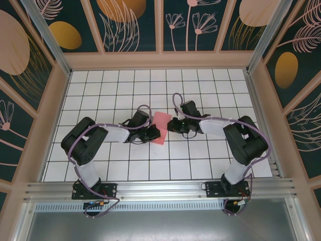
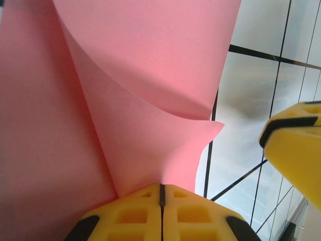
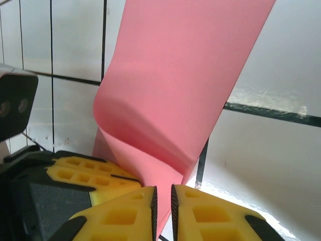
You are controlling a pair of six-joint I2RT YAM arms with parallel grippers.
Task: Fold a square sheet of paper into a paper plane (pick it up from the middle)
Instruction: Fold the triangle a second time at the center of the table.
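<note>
The square sheet of paper is pink-red and sits at the middle of the tiled table, between both arms. In the left wrist view the paper rises in two curved layers, and my left gripper is shut on its near edge. My left gripper meets the sheet from the left. My right gripper meets it from the right. In the right wrist view the paper bends in a soft fold and one edge runs down between my right gripper, whose jaws stand a narrow gap apart.
White tiles with black grid lines cover the table. Wooden walls close it in at the back and sides. The left gripper's yellow fingers sit just left of the right jaws. A right finger shows beside the sheet.
</note>
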